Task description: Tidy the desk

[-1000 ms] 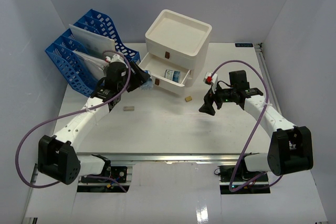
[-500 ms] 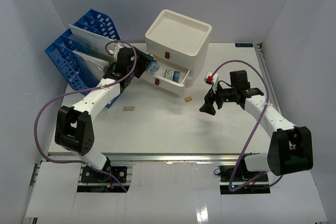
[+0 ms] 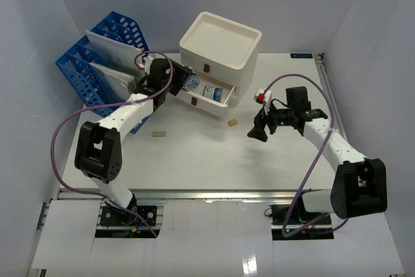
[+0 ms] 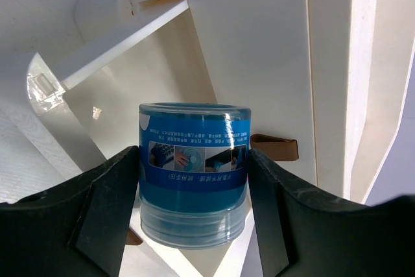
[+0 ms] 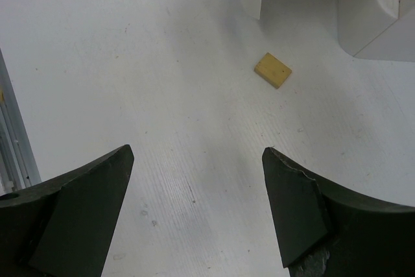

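Though right fingers (image 5: 71,205) wide near a yellow block (image 5: 272,70), left fingers (image 4: 104,205) snug on a blue jar (image 4: 193,173) by the drawer box (image 3: 217,63)

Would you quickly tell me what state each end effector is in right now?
Left end effector: closed on the blue jar.
Right end effector: open, holding nothing.

The left arm reaches toward the bench's (image 3: 194,160) far edge, the left gripper (image 3: 187,83) holding a blue jar (image 4: 193,160) between its jaws. The right arm bends inward over mid-bench, the right gripper (image 3: 254,133) angled downward, jaws spread, empty.
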